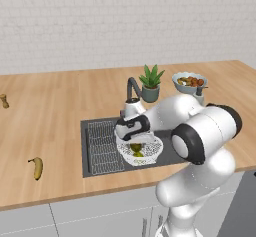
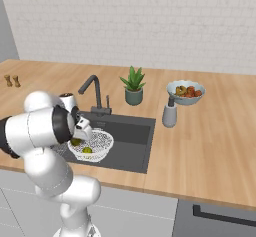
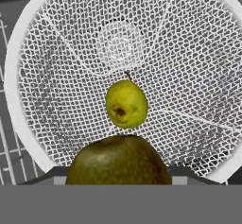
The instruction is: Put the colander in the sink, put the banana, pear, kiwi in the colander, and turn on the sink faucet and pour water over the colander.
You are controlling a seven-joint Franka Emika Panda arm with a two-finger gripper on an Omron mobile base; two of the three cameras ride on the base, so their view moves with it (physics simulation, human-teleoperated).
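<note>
The white mesh colander (image 1: 150, 153) (image 2: 100, 142) (image 3: 189, 53) sits in the dark sink (image 1: 97, 167) (image 2: 135, 136). The yellow-green pear (image 3: 126, 104) (image 2: 87, 150) lies on its bottom. My gripper (image 1: 135, 141) (image 2: 77, 138) (image 3: 118, 176) hangs just over the colander's rim, shut on the dark olive-brown kiwi (image 3: 118, 161) (image 2: 76, 142). On the counter far to the left of the sink lies the banana (image 1: 37, 167). The dark faucet (image 1: 132, 88) (image 2: 95, 93) stands behind the basin; I see no stream from it.
A wire rack (image 1: 102, 146) covers the sink's left end. Behind the sink stand a potted plant (image 1: 151, 83) (image 2: 133, 86), a bowl of red-orange fruit (image 1: 189, 82) (image 2: 185, 92) and a grey soap dispenser (image 2: 170, 113). Small shakers (image 2: 12, 81) stand far left.
</note>
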